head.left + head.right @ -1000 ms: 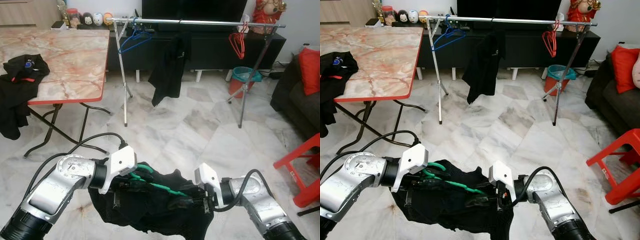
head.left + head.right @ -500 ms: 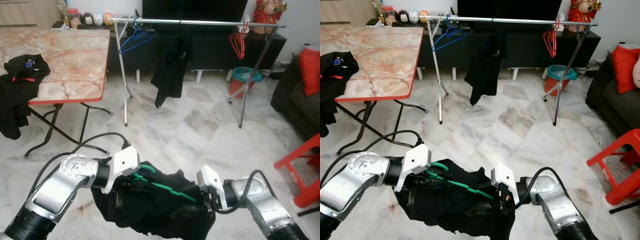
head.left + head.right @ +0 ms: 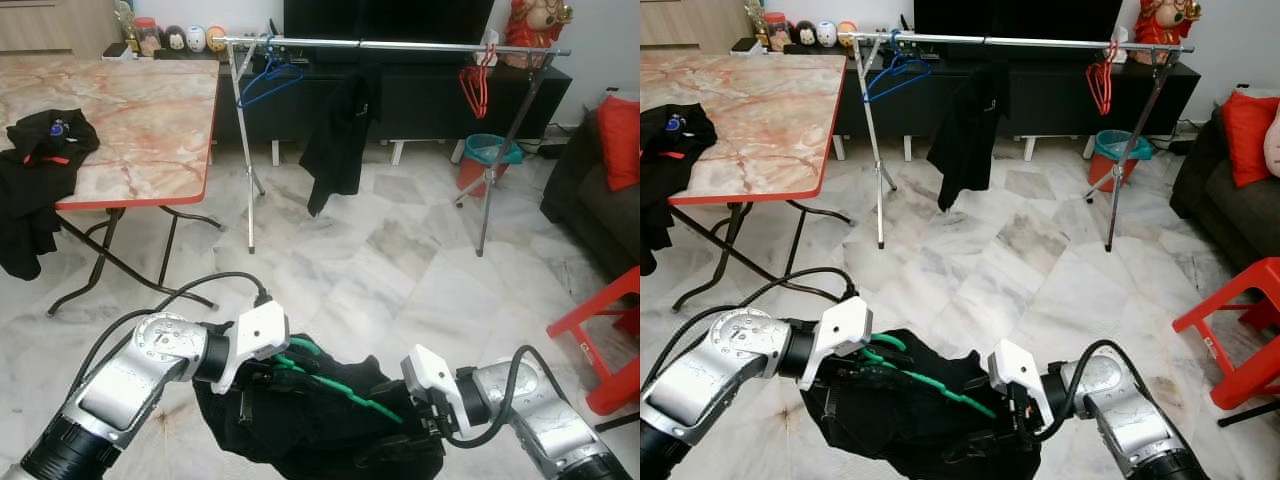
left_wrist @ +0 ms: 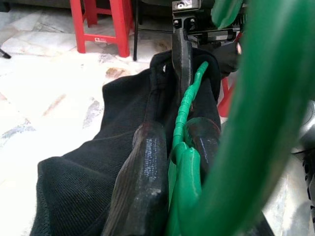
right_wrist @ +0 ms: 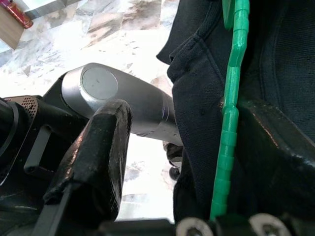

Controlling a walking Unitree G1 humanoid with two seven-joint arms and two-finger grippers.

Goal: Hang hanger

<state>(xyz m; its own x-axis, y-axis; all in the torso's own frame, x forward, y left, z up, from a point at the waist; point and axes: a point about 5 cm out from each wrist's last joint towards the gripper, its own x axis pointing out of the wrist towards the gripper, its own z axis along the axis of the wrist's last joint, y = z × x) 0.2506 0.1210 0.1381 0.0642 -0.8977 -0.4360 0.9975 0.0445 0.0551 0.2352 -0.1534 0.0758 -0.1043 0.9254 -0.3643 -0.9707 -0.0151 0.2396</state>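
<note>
A green hanger (image 3: pixel 330 385) threaded into a black garment (image 3: pixel 300 435) hangs low in front of me, between both arms. My left gripper (image 3: pixel 262 375) is shut on the hanger's hook end; its fingers (image 4: pixel 142 187) pinch the green plastic (image 4: pixel 189 113). My right gripper (image 3: pixel 422 430) sits at the garment's other end, open, with the hanger's arm (image 5: pixel 229 123) and cloth (image 5: pixel 197 98) lying against one finger and the other finger (image 5: pixel 93 157) standing well apart. The metal clothes rail (image 3: pixel 400 44) stands far ahead across the room.
On the rail hang a blue hanger (image 3: pixel 265 82), a black garment (image 3: pixel 340 140) and red hangers (image 3: pixel 475 88). A marble-top folding table (image 3: pixel 130 110) with black clothes (image 3: pixel 40 150) stands left. A red stool (image 3: pixel 610 340), a dark sofa (image 3: pixel 585 190) and a teal bin (image 3: pixel 490 150) are right.
Both grippers and the garment bundle have drifted a little right. The garment sags more around the hanger. The left gripper keeps its hold.
</note>
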